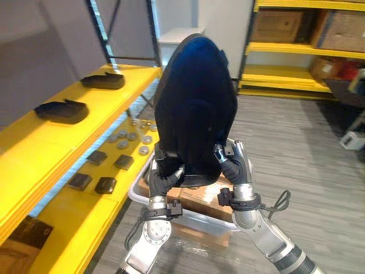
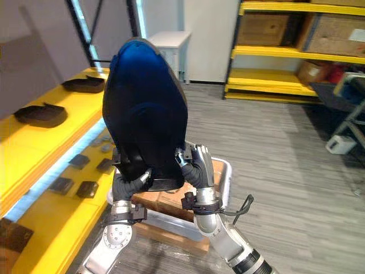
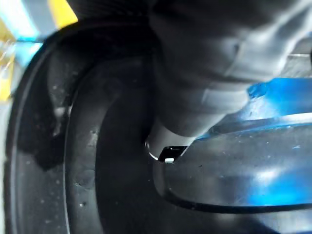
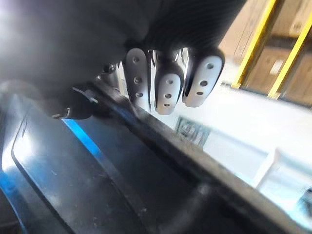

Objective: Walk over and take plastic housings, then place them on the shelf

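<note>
Left eye view is showing a big black housing (image 1: 194, 97) standing upright in mid-air right in front of the camera, narrow end up, and both hands are gripping it at its bottom edge. The left hand (image 1: 164, 178) is clamping the lower left corner and the right hand (image 1: 235, 161) is taking the lower right corner, so the shell is sitting between them. Right wrist view is confirming it: the fingers (image 4: 165, 92) are curling over the housing's rim. In the left wrist view a silver fingertip (image 3: 165, 142) is pressing into the inside of the shell, so that hand is closed on it too.

Off to the robot's left the yellow shelf (image 1: 122, 97) is running away from the camera. A far housing (image 1: 104, 81) and a near housing (image 1: 61, 110) are lying flat on its top board, well apart from each other. The lower board is carrying some small dark blocks (image 1: 124, 162) and a cluster of round grey discs (image 1: 132, 137).

Below the hands a clear bin (image 1: 140, 191) is sitting on the floor with a brown box (image 1: 199, 197) in it. Further back, yellow racks (image 1: 296, 51) are holding cardboard boxes (image 1: 278, 25).
</note>
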### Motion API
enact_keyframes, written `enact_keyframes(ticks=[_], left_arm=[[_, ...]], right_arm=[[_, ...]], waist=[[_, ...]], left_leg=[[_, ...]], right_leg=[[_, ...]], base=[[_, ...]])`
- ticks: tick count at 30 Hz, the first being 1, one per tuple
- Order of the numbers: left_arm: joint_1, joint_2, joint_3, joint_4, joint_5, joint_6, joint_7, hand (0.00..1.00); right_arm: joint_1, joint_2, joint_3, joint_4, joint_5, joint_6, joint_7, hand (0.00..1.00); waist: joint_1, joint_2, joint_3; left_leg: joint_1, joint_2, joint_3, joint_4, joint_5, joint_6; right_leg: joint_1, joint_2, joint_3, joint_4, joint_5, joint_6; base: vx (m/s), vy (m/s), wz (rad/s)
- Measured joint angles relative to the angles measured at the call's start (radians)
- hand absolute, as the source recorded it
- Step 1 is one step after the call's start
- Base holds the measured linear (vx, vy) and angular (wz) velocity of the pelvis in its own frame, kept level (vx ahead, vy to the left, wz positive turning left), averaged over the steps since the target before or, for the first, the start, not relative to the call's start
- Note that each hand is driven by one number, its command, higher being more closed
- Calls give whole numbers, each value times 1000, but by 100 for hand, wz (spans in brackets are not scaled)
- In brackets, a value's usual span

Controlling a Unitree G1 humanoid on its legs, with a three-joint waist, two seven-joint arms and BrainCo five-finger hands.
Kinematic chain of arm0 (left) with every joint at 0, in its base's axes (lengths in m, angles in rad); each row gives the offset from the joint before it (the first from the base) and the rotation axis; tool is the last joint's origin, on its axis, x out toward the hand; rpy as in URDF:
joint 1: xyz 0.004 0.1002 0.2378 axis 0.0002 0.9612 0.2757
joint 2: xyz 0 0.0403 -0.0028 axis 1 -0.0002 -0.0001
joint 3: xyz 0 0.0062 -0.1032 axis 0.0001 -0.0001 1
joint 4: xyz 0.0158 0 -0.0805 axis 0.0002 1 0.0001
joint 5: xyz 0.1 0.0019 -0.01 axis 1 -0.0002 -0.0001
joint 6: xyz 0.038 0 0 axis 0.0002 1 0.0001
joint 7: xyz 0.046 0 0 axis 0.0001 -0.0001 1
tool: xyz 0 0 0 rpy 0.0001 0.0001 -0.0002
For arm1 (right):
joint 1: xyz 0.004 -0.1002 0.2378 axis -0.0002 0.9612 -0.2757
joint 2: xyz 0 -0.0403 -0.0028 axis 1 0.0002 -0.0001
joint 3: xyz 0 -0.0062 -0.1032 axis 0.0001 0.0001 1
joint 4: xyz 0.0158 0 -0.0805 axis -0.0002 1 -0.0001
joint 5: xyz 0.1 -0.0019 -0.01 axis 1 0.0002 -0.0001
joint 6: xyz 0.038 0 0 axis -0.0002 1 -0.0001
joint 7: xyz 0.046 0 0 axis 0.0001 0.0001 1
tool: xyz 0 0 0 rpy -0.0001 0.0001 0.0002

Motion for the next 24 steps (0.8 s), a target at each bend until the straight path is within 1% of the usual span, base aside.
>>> enact_keyframes(ticks=[1,2,3,4,5,6,7,8,9,10,11,12,13,14,15,16,17,18,19,20,21,22,23,24], left_arm=[[3,-3,10,-9,6,0,1,100],[5,-10,27,-19,6,-2,2,100],[5,-22,35,-28,6,-3,4,100],[5,-28,36,-31,5,-4,6,100],[7,-41,42,-31,3,-5,8,100],[8,-44,49,-31,0,-5,7,100],[15,-44,60,-35,-7,-5,6,100],[37,-44,77,-52,-20,-5,-1,100],[48,-41,84,-58,-27,-6,-4,100],[66,-40,106,-66,-37,-6,-13,100],[78,-38,120,-67,-37,-6,-21,100],[103,-38,132,-68,-38,-6,-30,100],[116,-38,140,-72,-38,-6,-30,100],[125,-42,146,-73,-39,-6,-31,100],[126,-43,146,-74,-43,-6,-31,100],[128,-45,146,-73,-48,-6,-32,100],[131,-44,146,-74,-54,-6,-34,100],[131,-38,147,-75,-60,-7,-37,100],[131,-34,150,-75,-62,-9,-41,100],[131,-30,159,-75,-72,-10,-51,100],[130,-30,161,-76,-75,-12,-57,100],[127,-28,167,-75,-75,-14,-58,100],[126,-34,175,-68,-78,-14,-57,100],[126,-38,176,-63,-80,-13,-59,100]], right_arm=[[-2,15,-2,13,0,-10,-2,100],[-7,44,-8,34,2,-23,-2,100],[-10,67,-20,56,4,-42,-2,100],[-11,75,-27,65,4,-51,-2,100],[-20,86,-34,92,4,-69,-2,100],[-25,93,-35,105,4,-74,-2,100],[-35,115,-35,130,4,-82,0,100],[-45,146,-32,149,4,-83,15,100],[-45,166,-31,161,4,-84,21,100],[-46,198,-30,182,4,-84,33,100],[-46,219,-29,201,5,-84,43,100],[-45,244,-23,227,9,-84,59,100],[-46,253,-19,238,10,-84,64,100],[-46,256,-17,245,21,-84,73,100],[-45,257,-18,246,30,-85,75,0],[-44,256,-18,249,40,-85,78,0],[-45,257,-18,251,44,-85,86,0],[-46,259,-18,252,44,-85,91,0],[-47,261,-18,253,45,-85,97,0],[-48,265,-19,257,50,-85,109,0],[-53,270,-22,259,74,-85,131,0],[-60,269,-24,264,85,-85,144,0],[-68,269,-27,278,88,-84,163,0],[-68,268,-30,281,104,-84,179,0]], waist=[[4,5,-3],[9,15,-10],[11,21,-14],[13,21,-14],[24,21,-14],[29,22,-14],[29,21,-15],[40,19,-17],[49,8,-21],[55,-16,-26],[55,-34,-26],[57,-60,-32],[57,-71,-36],[64,-79,-38],[67,-81,-36],[67,-81,-36],[65,-89,-31],[66,-107,-23],[69,-116,-17],[68,-128,-8],[52,-126,-1],[47,-129,3],[37,-126,10],[33,-122,18]], left_leg=[[-8,-1,7,-1,1,-1],[-29,9,79,-5,-11,11],[-48,24,195,-2,-25,33],[-55,30,259,3,-30,49],[-60,43,391,9,-29,71],[-60,51,452,11,-23,81],[-57,56,535,17,8,120],[-48,49,565,20,58,109],[-44,34,564,19,63,93],[-33,-1,567,13,64,95],[-17,-28,568,9,68,99],[7,-59,573,9,66,108],[17,-72,574,10,59,116],[33,-84,564,17,43,123],[46,-85,554,37,18,124],[54,-83,547,47,7,130],[78,-87,529,65,-13,134],[109,-95,509,74,-42,130],[128,-99,498,76,-57,129],[157,-104,468,77,-82,131],[173,-100,419,72,-109,134],[175,-92,393,70,-120,140],[178,-81,349,70,-124,143],[186,-75,318,70,-126,140]], right_leg=[[11,-5,-28,2,-10,1],[31,-10,-91,3,-25,5],[56,-21,-162,4,-35,20],[65,-33,-190,6,-41,29],[76,-59,-235,31,-60,48],[81,-70,-253,45,-70,58],[90,-94,-289,70,-89,82],[103,-113,-299,81,-100,99],[106,-129,-299,81,-103,104],[118,-161,-306,78,-103,109],[138,-184,-316,74,-103,111],[166,-214,-319,72,-103,111],[178,-226,-323,78,-103,111],[194,-251,-343,127,-105,114],[192,-284,-344,218,-110,119],[187,-302,-341,275,-111,118],[178,-348,-336,403,-111,115],[168,-395,-321,523,-96,95],[161,-410,-293,581,-78,67],[129,-424,-195,688,-11,-9],[71,-418,-72,802,21,5],[32,-403,-18,862,-65,33],[-34,-345,56,915,-225,18],[-65,-296,89,885,-277,22]], base=[[85,42,153],[104,62,166],[104,65,171],[129,91,161],[120,103,107],[182,155,114],[212,173,80],[225,174,60],[244,179,28],[269,173,23],[319,181,30],[260,126,23],[246,85,26],[249,68,29],[241,72,33],[216,100,36],[179,123,46],[207,140,49],[189,130,58],[169,106,76],[127,45,86],[107,-38,99],[80,-80,91],[119,-125,126]])
